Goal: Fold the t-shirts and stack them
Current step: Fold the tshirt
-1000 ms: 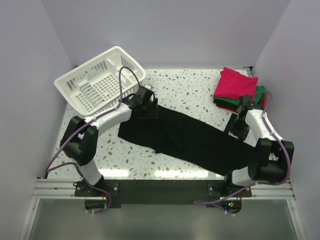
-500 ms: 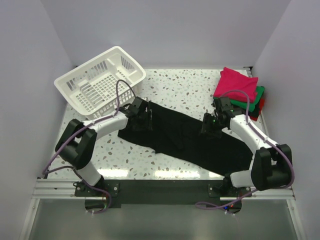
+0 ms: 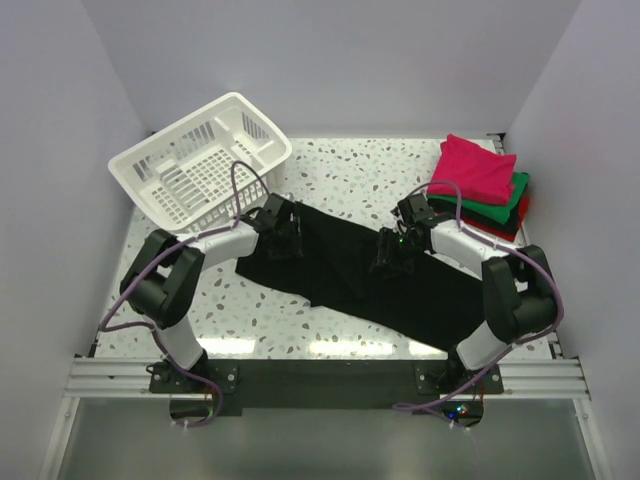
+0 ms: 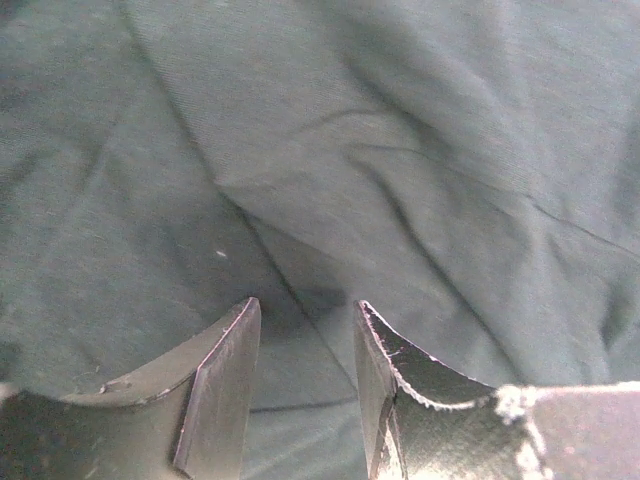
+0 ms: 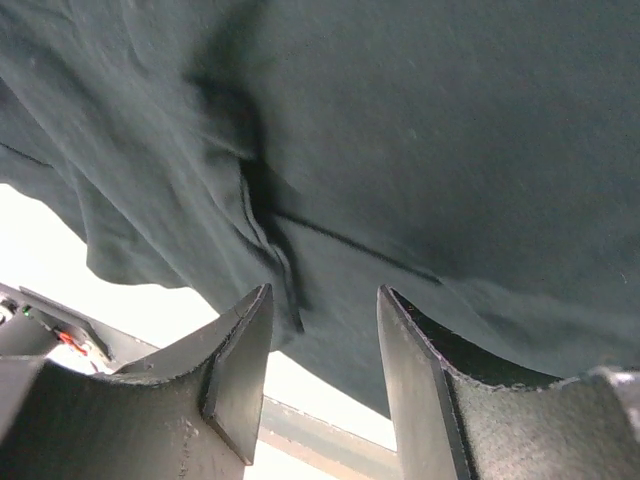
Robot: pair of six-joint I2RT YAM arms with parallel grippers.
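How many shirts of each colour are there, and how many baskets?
Black shirt: 1, spread out (a dark layer in the pile is unclear)
Pink shirt: 1
Green shirt: 1
Red shirt: 1
White basket: 1
Total: 5

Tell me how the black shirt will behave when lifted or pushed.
Probably floppy: the black shirt lies flat with soft creases, so it should sag from any pinch. Likely light; pushed, it may bunch rather than slide on the table.
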